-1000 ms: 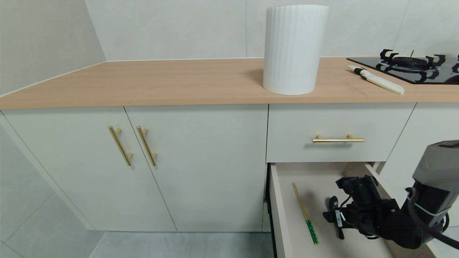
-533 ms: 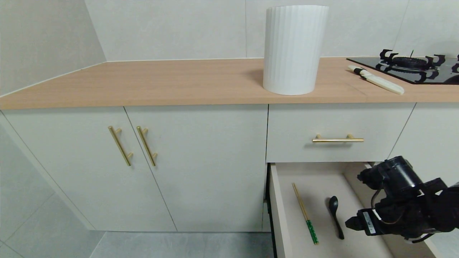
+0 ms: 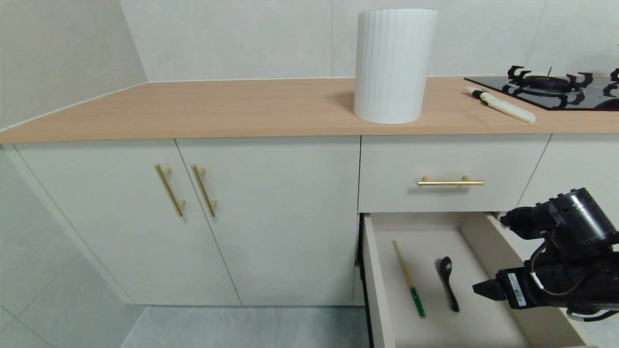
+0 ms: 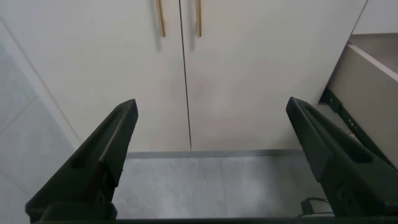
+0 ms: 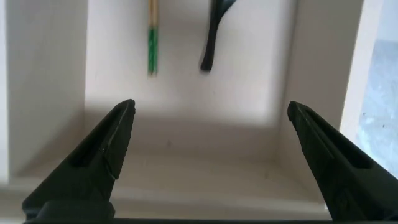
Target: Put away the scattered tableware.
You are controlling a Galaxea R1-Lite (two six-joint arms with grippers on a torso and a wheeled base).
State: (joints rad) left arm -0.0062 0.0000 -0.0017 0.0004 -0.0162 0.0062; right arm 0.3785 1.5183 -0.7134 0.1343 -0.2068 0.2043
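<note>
A pair of wooden chopsticks [image 3: 408, 286] with green ends and a black spoon [image 3: 447, 282] lie side by side on the floor of the open lower drawer [image 3: 375, 282]. My right gripper [image 3: 488, 291] hovers over the drawer's right side, to the right of the spoon, open and holding nothing. In the right wrist view the chopsticks [image 5: 152, 37] and spoon [image 5: 212, 31] lie beyond the spread right gripper [image 5: 211, 155]. A white-handled knife [image 3: 500, 105] rests on the wooden countertop beside the stove. My left gripper [image 4: 211, 162] hangs open near the floor, facing the cabinet doors.
A tall white ribbed container [image 3: 391, 65] stands on the countertop [image 3: 217, 106] above the drawers. The black gas stove [image 3: 546, 87] is at the far right. The upper drawer with its gold handle [image 3: 450, 182] is closed. Double cabinet doors [image 3: 193, 217] stand left of the drawer.
My right gripper has drawn back to the right and upward from the spoon, which now lies free in the drawer. The head view has shifted slightly.
</note>
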